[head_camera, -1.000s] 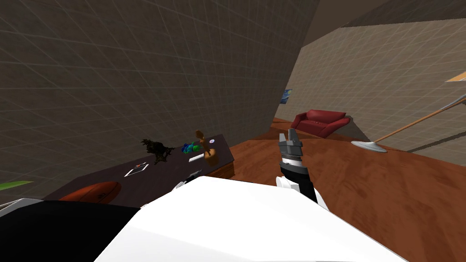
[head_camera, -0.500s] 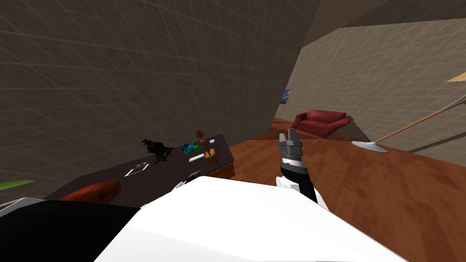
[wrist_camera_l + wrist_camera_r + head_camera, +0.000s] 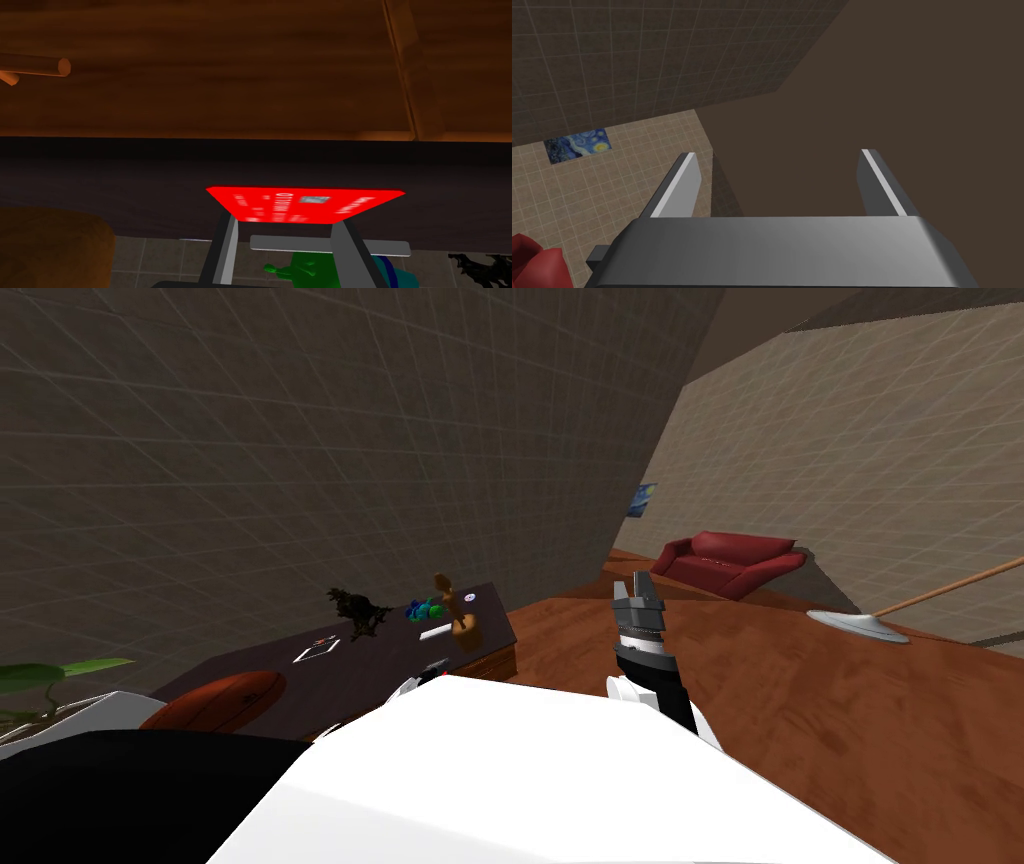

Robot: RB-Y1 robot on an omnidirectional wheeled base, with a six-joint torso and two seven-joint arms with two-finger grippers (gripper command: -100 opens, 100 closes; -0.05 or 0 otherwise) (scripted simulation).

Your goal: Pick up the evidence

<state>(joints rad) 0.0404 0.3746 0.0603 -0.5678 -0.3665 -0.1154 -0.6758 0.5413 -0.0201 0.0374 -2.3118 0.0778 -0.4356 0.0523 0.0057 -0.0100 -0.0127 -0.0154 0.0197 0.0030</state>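
The evidence is a flat red card with pale print and a small grey chip. My left gripper is shut on it, its two fingers pressing the card's near edge, and holds it over the dark table top. From the head camera, the card is a small red speck at the left gripper, close to the table's near edge. My right gripper is raised over the wooden floor, away from the table. It stands open with nothing between its fingers.
On the table lie a white strip, green and blue toys, a wooden figure in a bowl, a dark spiky figure, a small white card and a brown ball. A red sofa and a floor lamp stand farther off.
My head view has swung a little: table, sofa and lamp shifted in the picture and a green plant shows more at the left. Both arms keep their pose.
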